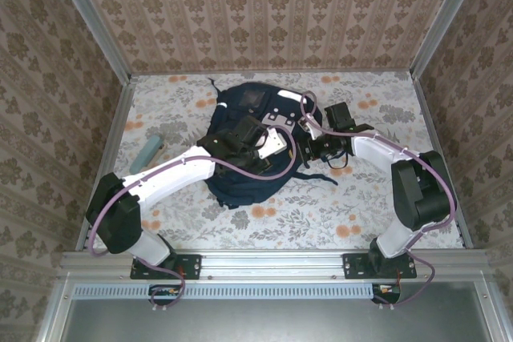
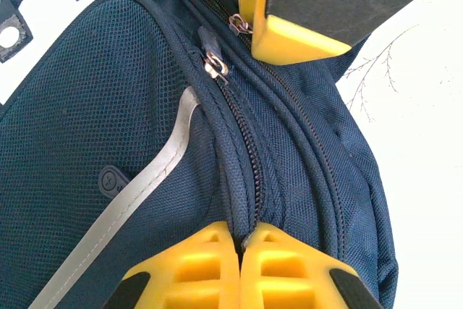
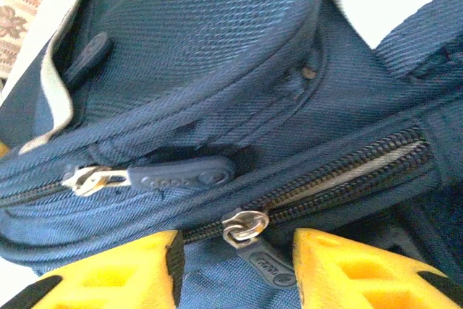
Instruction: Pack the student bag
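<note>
While pinching the student bag point(image 2: 87, 106) at lower centre with left jaws shut, holds right jaws apart astride a zip pull point(image 3: 269, 267).

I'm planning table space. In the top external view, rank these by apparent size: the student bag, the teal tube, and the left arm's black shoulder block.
1. student bag
2. left arm's black shoulder block, though it is probably nearer the camera, which inflates it
3. teal tube
</note>
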`<state>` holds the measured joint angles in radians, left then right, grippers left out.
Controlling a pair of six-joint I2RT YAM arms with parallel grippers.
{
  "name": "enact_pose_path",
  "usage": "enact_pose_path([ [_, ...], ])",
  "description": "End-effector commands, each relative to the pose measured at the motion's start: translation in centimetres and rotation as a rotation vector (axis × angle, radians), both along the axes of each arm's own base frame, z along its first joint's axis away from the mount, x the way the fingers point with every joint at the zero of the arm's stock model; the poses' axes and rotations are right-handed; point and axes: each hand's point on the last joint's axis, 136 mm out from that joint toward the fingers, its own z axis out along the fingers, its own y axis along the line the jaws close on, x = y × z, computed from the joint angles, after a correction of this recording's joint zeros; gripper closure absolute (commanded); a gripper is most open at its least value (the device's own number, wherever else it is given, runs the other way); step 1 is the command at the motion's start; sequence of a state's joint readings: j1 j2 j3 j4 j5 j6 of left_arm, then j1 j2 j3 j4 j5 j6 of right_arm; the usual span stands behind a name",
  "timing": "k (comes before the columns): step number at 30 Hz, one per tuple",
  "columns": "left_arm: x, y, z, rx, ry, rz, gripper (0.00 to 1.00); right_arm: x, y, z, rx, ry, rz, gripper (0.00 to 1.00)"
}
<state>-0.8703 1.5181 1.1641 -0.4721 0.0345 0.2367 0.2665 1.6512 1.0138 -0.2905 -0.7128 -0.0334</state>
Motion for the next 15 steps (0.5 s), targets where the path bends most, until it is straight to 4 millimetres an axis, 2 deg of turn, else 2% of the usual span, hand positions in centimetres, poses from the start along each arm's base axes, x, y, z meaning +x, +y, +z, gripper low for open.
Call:
enact_pose_path([
  [1,1.23,0.29,2.67,-0.065,-0.059,0.059,0.96,-1.62,0.64,0.73,0.049,0.003,0.072,0.6],
  [7,1.26,0.38,2.6,-0.061,-0.059,0.062,0.96,-1.4,0.31,0.54,0.024,-0.012,0.057,0.68],
  [13,1.23,0.33,2.6,-0.065,-0.057,0.061,0.96,-1.48,0.24,0.1,0.017,-0.006,0.052,0.63],
  [15,1.23,0.26,2.6,-0.068,-0.056,0.062,0.96,-1.47,0.25,0.21,0.019,-0.007,0.053,0.69],
])
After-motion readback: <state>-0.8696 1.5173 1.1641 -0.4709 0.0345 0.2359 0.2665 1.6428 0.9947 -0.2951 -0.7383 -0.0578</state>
